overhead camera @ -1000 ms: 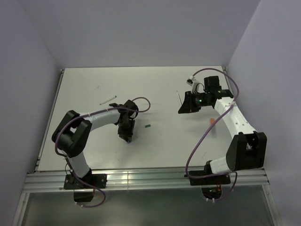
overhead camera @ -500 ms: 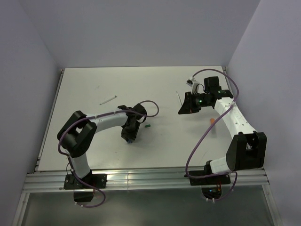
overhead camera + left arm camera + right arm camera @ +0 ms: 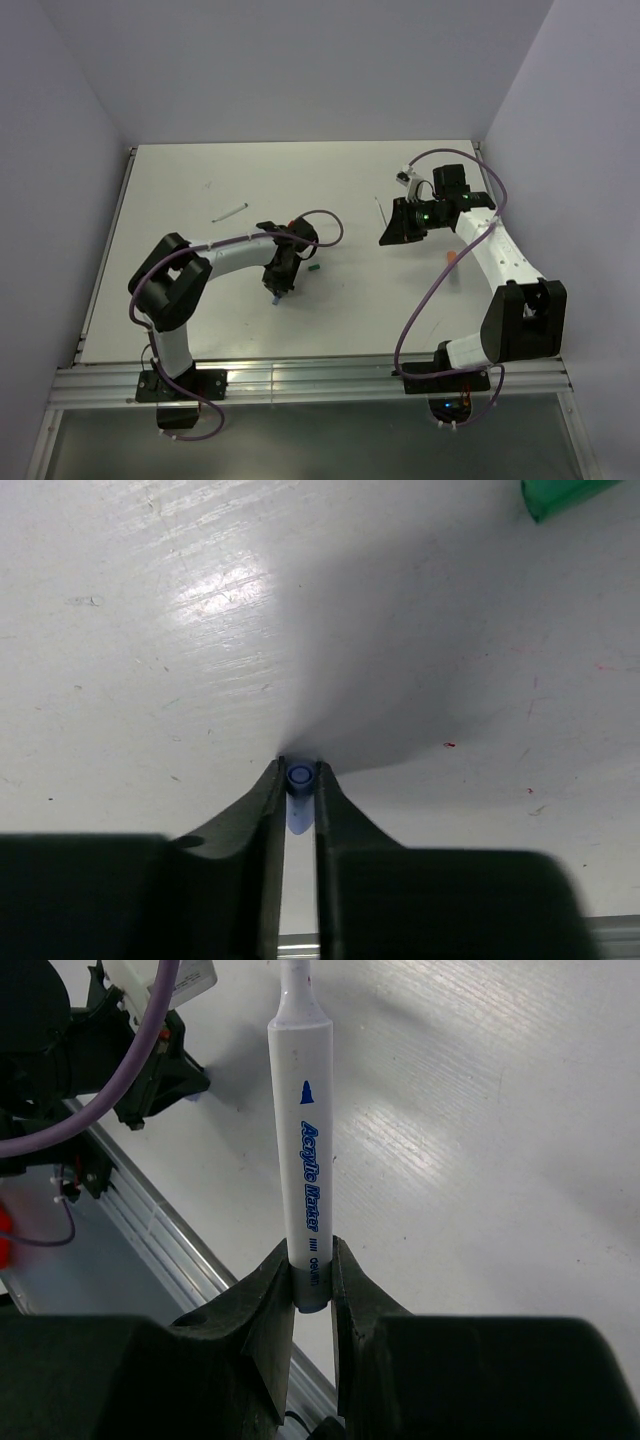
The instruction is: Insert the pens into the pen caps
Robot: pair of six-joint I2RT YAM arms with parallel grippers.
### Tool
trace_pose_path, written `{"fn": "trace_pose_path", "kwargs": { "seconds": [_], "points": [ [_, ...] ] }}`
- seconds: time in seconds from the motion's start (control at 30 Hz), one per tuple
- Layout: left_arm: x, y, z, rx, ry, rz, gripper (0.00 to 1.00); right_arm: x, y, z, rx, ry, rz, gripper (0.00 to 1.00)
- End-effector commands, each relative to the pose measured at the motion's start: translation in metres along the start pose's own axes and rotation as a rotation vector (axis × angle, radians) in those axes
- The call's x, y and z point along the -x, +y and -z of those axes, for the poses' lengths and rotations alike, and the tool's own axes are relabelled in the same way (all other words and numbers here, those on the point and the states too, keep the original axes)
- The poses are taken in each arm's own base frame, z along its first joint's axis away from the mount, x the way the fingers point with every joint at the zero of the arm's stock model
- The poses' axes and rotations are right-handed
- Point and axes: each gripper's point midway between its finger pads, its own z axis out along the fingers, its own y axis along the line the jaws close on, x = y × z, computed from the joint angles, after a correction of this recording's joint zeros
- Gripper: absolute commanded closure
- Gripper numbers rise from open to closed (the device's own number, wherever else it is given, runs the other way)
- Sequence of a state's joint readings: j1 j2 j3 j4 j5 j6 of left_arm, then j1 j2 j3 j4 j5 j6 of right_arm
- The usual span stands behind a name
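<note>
In the top view the left gripper [image 3: 277, 291] hides nearly all of what it holds, and only a speck of blue shows at its tip. The thicker pen [image 3: 454, 258] is an orange fleck close beside the right arm, its body hard to make out. The left wrist view cuts off the green cap [image 3: 560, 494] at the upper right corner, and the right wrist view loses the tip of the white marker [image 3: 305, 1160] past the top edge. The left gripper's fingers [image 3: 262, 820] are drawn almost together on the blue cap [image 3: 298, 776], which sits pinched at their very tips with its open end facing the camera, low over the table [image 3: 200, 170]. The right gripper [image 3: 310, 1260] is clamped just as narrowly on the marker's lower end, and the barrel stands straight out from the jaws — blue lettering along it. From above, the green cap lies on the table near the left gripper, toward the centre and apart from it. A thin white pen [image 3: 230, 211] lies well off to the far left — no gripper touches it. The right gripper hangs over the far right of the table, well apart from both caps.
</note>
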State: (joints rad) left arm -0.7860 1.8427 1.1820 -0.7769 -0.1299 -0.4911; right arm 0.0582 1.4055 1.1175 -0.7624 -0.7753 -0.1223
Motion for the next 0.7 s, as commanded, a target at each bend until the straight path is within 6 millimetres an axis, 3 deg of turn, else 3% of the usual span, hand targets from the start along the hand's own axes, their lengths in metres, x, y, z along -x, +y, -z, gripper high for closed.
{"fn": "trace_pose_path", "kwargs": {
  "seconds": [0.0, 0.07, 0.2, 0.23, 0.3, 0.33, 0.4, 0.43, 0.47, 0.57, 0.63, 0.67],
  "points": [
    [-0.005, 0.012, -0.031, 0.072, -0.009, -0.013, 0.91, -0.001, 0.002, 0.002, 0.011, -0.003, 0.012, 1.0],
    [-0.004, 0.011, -0.029, 0.066, -0.009, -0.014, 1.0, 0.0, 0.003, 0.003, 0.013, -0.008, 0.015, 1.0],
    [0.013, 0.007, -0.014, 0.056, -0.045, -0.011, 1.0, 0.007, 0.011, 0.009, 0.029, -0.033, 0.036, 1.0],
    [0.03, -0.002, 0.004, 0.002, -0.094, 0.002, 1.0, 0.008, 0.013, 0.01, 0.034, -0.036, 0.045, 1.0],
    [0.06, 0.0, 0.031, -0.052, -0.169, 0.062, 1.0, 0.017, 0.021, 0.017, 0.043, -0.065, 0.081, 1.0],
    [0.096, 0.003, 0.068, -0.118, -0.285, 0.11, 1.0, 0.021, 0.027, 0.02, 0.049, -0.081, 0.1, 1.0],
    [0.131, 0.011, 0.115, -0.202, -0.423, 0.167, 1.0, 0.032, 0.041, 0.027, 0.08, -0.111, 0.14, 1.0],
    [0.155, 0.015, 0.164, -0.285, -0.553, 0.19, 1.0, 0.037, 0.047, 0.029, 0.093, -0.127, 0.159, 1.0],
    [0.175, 0.036, 0.191, -0.329, -0.647, 0.236, 1.0, 0.042, 0.054, 0.033, 0.105, -0.145, 0.17, 1.0],
    [0.201, 0.063, 0.29, -0.472, -0.961, 0.224, 1.0, 0.062, 0.076, 0.039, 0.116, -0.209, 0.255, 1.0],
    [0.199, 0.082, 0.334, -0.517, -1.099, 0.2, 1.0, 0.081, 0.097, 0.041, 0.106, -0.266, 0.337, 1.0],
    [0.2, 0.082, 0.348, -0.558, -1.128, 0.189, 1.0, 0.086, 0.108, 0.041, 0.117, -0.277, 0.358, 1.0]
  ]
}}
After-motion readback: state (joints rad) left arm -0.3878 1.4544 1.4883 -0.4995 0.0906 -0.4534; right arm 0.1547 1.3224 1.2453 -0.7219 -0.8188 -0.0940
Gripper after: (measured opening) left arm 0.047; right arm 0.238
